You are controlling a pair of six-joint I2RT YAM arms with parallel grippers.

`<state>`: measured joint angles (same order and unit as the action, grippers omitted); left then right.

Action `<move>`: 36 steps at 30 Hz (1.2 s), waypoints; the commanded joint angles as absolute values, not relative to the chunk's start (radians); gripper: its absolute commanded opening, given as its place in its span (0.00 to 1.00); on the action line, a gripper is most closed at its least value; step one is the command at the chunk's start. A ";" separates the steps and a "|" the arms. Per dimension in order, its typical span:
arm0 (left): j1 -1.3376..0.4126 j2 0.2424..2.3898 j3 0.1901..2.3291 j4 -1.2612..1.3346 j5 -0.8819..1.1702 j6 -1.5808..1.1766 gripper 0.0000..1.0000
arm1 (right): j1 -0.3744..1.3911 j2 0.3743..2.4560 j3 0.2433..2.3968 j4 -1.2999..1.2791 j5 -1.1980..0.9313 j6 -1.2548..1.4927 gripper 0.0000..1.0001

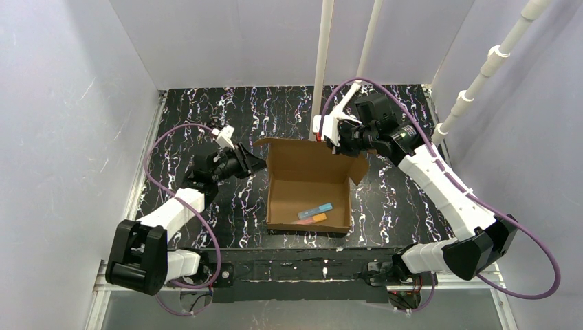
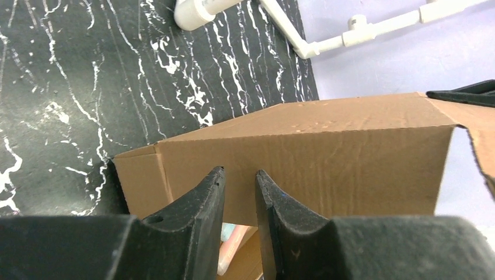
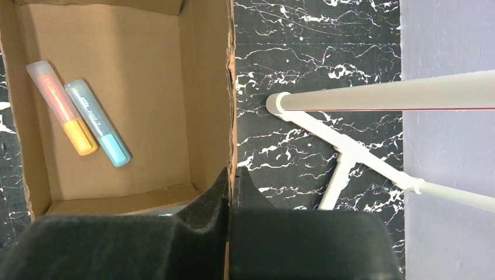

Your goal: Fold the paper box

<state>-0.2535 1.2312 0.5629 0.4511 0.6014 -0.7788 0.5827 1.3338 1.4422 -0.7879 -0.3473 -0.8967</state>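
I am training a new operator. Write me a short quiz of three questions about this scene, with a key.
1. How many markers lie in the box? A one, B two, C three.
2. True or false: the left gripper holds a marker.
3. Fill in: the right gripper is shut on the box's ____.
Key: 1 B; 2 false; 3 lid.
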 commanded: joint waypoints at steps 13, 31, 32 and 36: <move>-0.300 1.216 0.469 0.543 0.572 -0.812 0.23 | 0.580 1.310 1.403 -0.787 -0.428 -0.844 0.01; -0.298 1.118 0.381 0.541 0.548 -0.849 0.23 | 0.591 1.275 1.358 -0.919 -0.499 -0.985 0.01; -0.297 1.121 0.383 0.541 0.554 -0.853 0.23 | 0.593 1.277 1.359 -0.919 -0.504 -0.984 0.01; -0.298 1.103 0.367 0.538 0.540 -0.867 0.23 | 0.597 1.284 1.360 -0.919 -0.512 -0.972 0.01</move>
<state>-0.2966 1.1248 0.3813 0.5270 0.5365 -0.8570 0.5915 1.2732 1.3827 -0.8749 -0.4709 -0.9771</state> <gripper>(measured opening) 0.232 0.043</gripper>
